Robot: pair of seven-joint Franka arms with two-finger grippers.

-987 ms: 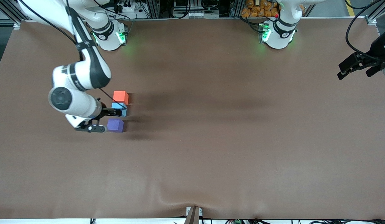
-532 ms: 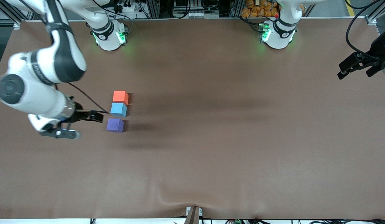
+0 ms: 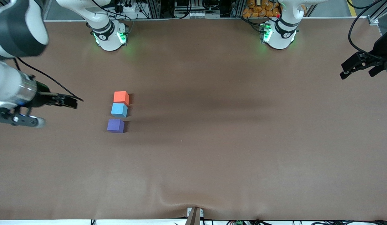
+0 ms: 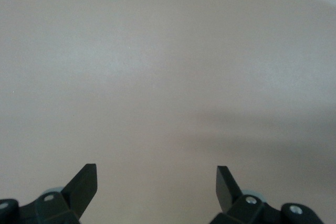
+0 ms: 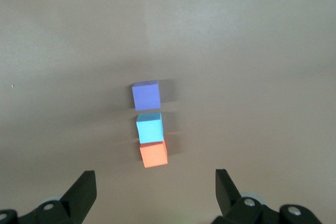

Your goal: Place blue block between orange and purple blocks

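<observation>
The brown table point(image 3: 231, 150) carried only three cubes, all toward the right arm's end. They lay in a short line running toward the front camera: the orange block point(image 3: 121, 97) farthest from it, the blue block point(image 3: 119, 110) in the middle, the purple block point(image 3: 115, 125) nearest. The blue block sat just beside the orange one, touching it or nearly so, with a narrow strip of table showing between it and the purple one. The right wrist view showed the same order and a slight stagger in the line.

Judged from that layout, the placement itself looked done: the blue block rested on the table between its two neighbours and nothing gripped it. What seemed left was at most for the arm to get clear.

The right hand point(image 3: 60, 100) hung above bare table at the right arm's end, well apart from the cubes, its fingers spread wide and holding nothing. The left hand point(image 3: 357, 66) waited over the table's edge at the left arm's end, fingers likewise spread and empty, with only bare table under it.
</observation>
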